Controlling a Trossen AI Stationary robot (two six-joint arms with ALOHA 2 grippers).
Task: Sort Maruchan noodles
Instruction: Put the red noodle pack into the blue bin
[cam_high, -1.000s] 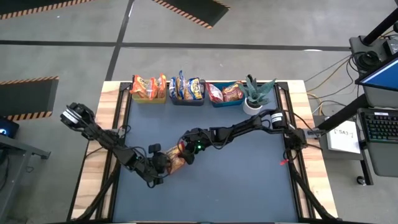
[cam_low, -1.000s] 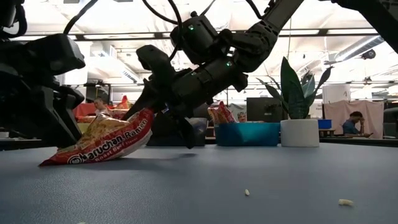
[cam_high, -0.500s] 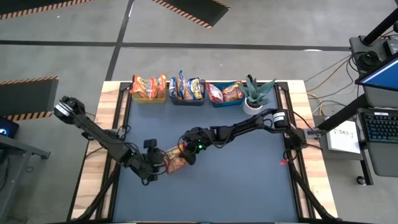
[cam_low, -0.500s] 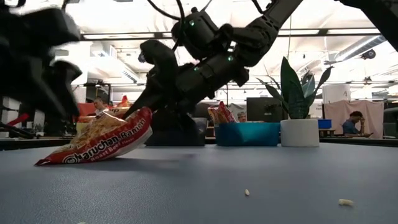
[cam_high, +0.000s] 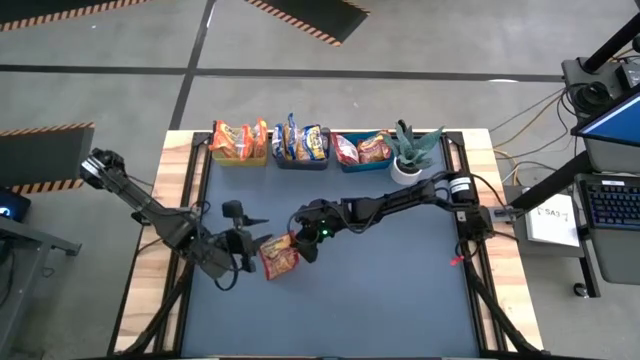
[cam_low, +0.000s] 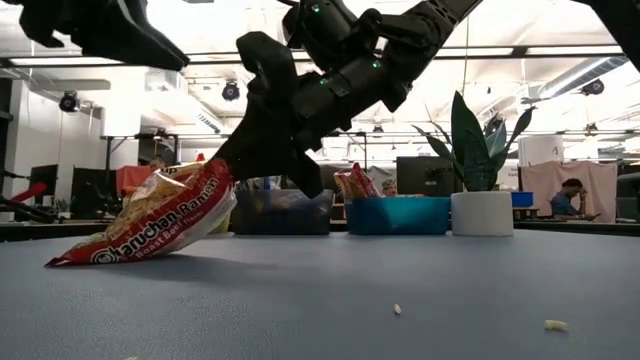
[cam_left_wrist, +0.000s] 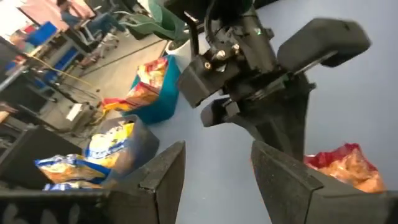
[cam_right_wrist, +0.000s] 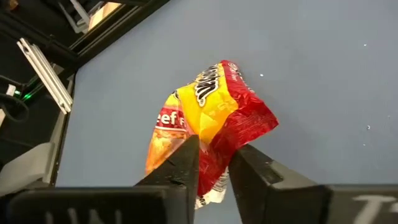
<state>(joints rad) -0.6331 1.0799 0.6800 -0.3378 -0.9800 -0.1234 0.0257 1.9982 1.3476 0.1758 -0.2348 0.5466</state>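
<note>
My right gripper (cam_high: 291, 243) is pinched tight on one end of a crinkly red-and-yellow Maruchan ramen packet (cam_high: 279, 257), lower left of centre in the high view. In the low view the packet (cam_low: 150, 225) tilts, its far corner on the blue table mat (cam_high: 400, 290). My left gripper (cam_high: 252, 236), just left of it, stands parted, holding nothing.
</note>
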